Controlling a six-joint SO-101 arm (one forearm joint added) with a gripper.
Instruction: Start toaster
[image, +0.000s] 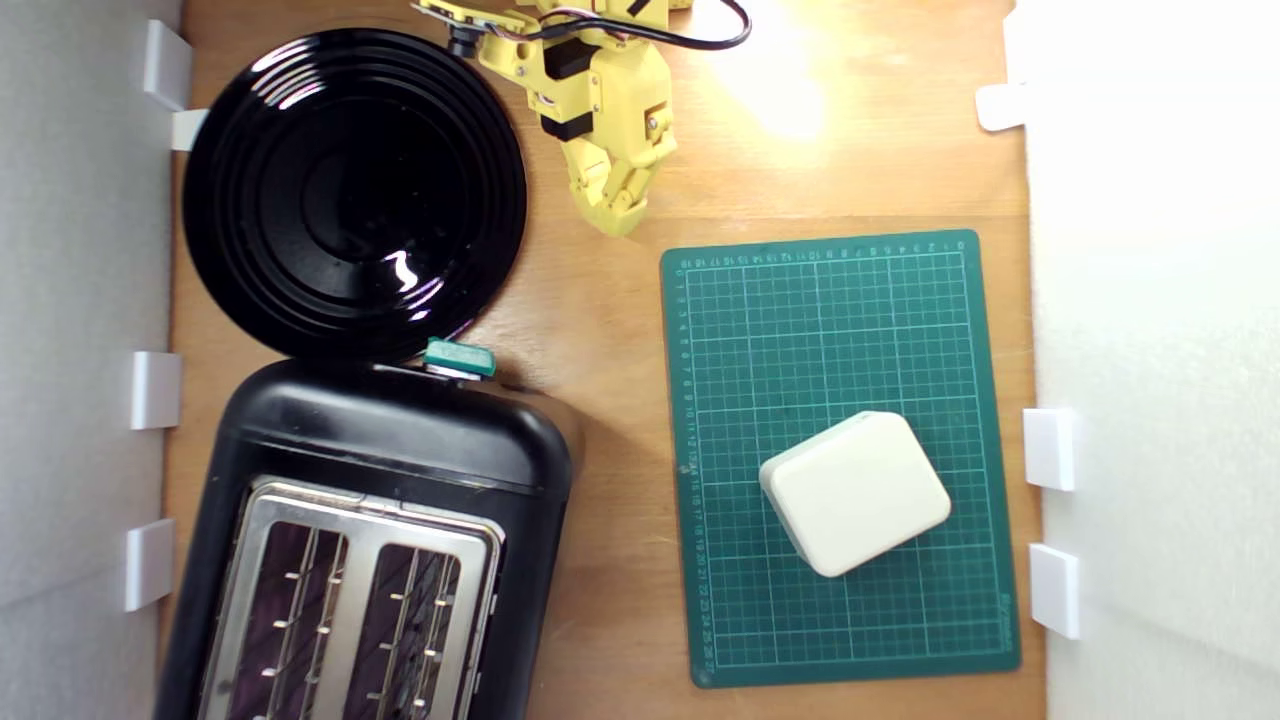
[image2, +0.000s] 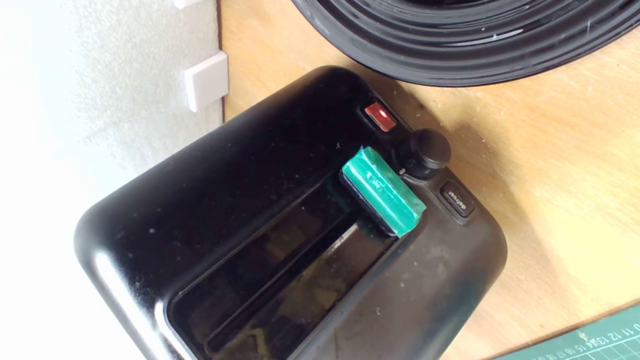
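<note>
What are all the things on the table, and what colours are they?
toaster: one, glossy black with a silver top, two slots, lower part of the exterior view's left.
lever: one, teal, on the toaster's end nearest the plate.
knob: one, black, beside the lever.
red button: one, next to the knob.
plate: one, round, black, upper part of the exterior view's left, just beyond the toaster.
cutting mat: one, green with a grid, exterior view's right.
box: one, cream, rounded, lying on the mat.
table: one, light wood.
white clips: several, along both side walls.
arm: one, yellow; its fingers hang between plate and mat, touching nothing.
</note>
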